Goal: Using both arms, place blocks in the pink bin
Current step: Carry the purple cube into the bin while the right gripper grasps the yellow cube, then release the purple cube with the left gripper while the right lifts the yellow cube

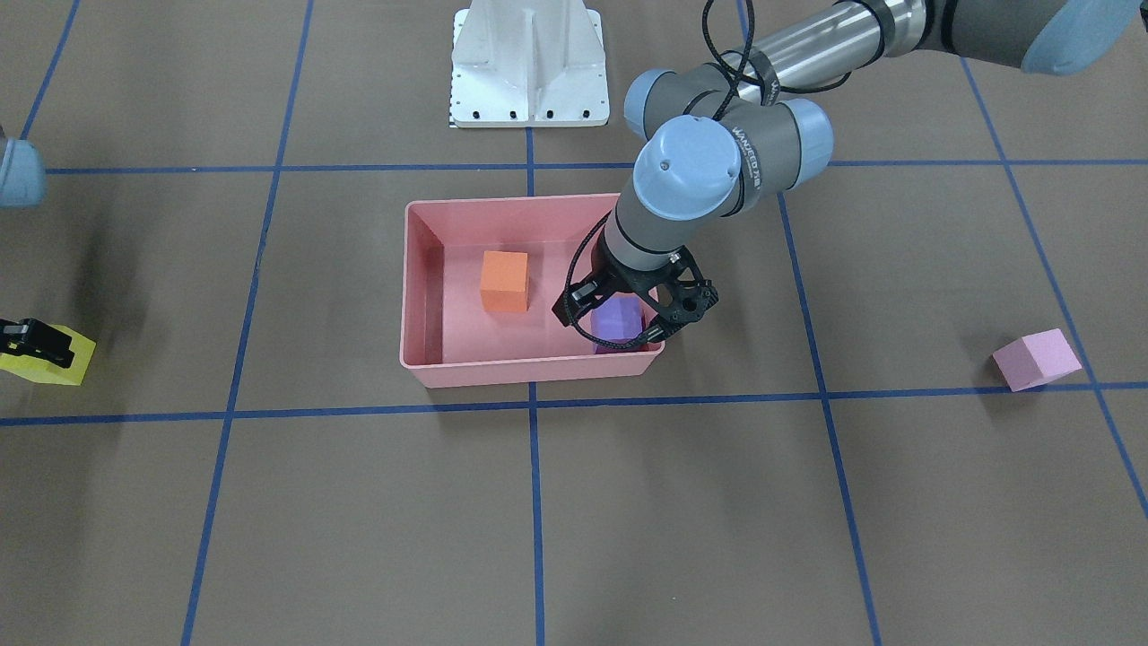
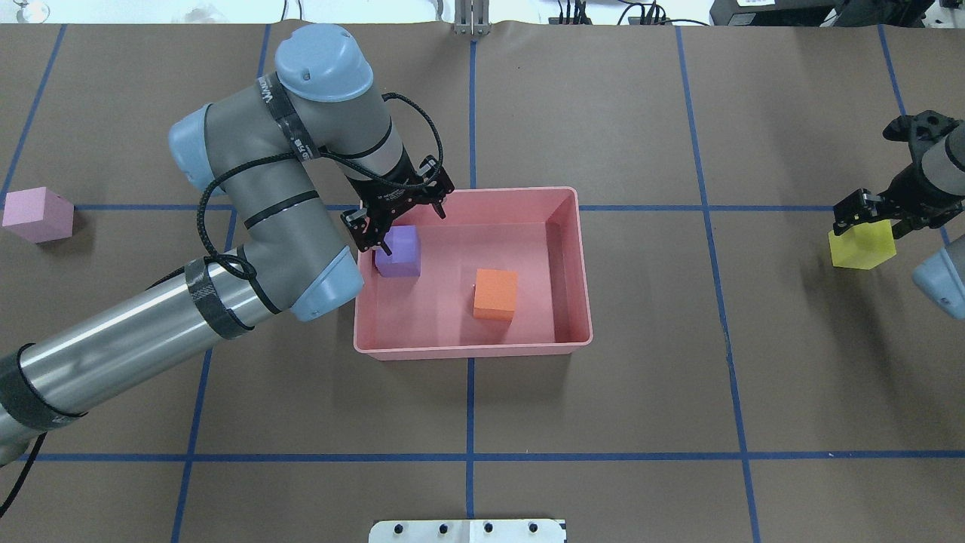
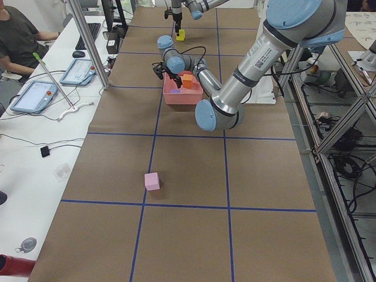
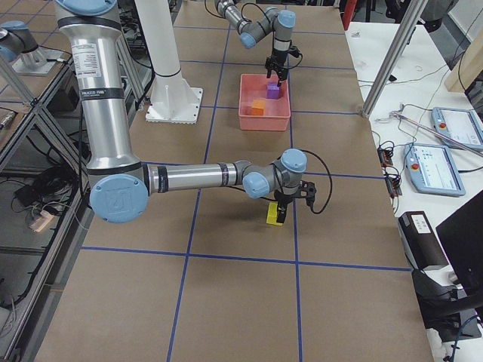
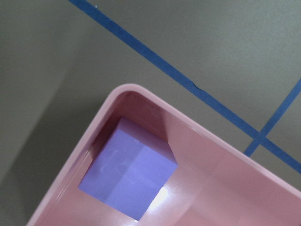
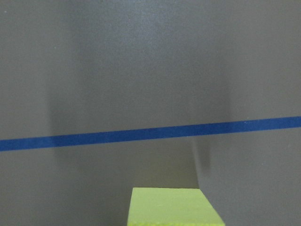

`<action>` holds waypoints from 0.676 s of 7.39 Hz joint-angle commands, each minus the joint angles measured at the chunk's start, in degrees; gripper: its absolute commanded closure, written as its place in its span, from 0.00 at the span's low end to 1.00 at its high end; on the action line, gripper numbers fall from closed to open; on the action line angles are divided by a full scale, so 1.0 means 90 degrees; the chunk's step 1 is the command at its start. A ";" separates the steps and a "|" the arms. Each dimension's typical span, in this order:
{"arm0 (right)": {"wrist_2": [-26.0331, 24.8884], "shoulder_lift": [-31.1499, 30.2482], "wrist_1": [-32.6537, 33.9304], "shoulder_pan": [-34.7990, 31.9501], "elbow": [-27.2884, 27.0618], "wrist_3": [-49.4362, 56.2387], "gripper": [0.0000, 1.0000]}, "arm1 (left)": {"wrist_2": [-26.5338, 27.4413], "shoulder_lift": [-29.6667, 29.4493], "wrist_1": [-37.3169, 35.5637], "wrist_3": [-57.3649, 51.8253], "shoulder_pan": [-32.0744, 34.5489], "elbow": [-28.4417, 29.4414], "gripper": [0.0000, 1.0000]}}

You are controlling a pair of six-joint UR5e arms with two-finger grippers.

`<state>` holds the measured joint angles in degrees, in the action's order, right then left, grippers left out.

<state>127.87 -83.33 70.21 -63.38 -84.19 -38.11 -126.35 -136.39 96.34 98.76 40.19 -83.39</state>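
The pink bin [image 2: 471, 351] sits mid-table and holds the orange block [image 2: 495, 294] and the purple block [image 2: 399, 253]. The purple block lies in the bin's corner, as the left wrist view [image 5: 129, 169] shows. My left gripper [image 2: 403, 219] hangs open just above the purple block, not holding it. My right gripper [image 2: 867, 219] is at the table's right side, open just over the yellow block [image 2: 862, 249], which also fills the bottom of the right wrist view [image 6: 171, 207]. The pale pink-lilac block [image 2: 38, 215] lies alone at the far left.
The white pedestal base [image 1: 529, 67] stands behind the bin on the robot's side. Blue tape lines cross the brown table. Operators' desks with tablets run along the far edge in the side views.
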 commanded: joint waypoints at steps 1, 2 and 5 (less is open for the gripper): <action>0.0001 -0.0057 -0.0599 0.0098 0.0319 -0.0061 0.08 | -0.0004 -0.0031 -0.0020 0.0003 0.0162 -0.0118 0.01; 0.0001 -0.0047 -0.0671 0.0098 0.0272 -0.0043 0.92 | -0.0091 -0.0011 -0.0214 -0.0016 0.0579 -0.0544 0.01; 0.0146 0.0766 0.0675 0.0099 -0.1225 -0.1127 1.00 | -0.0619 0.2367 -0.0626 -0.2055 0.1237 -0.2979 0.01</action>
<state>128.36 -81.38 67.97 -62.50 -88.33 -41.57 -130.37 -127.09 91.15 90.49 49.43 -99.89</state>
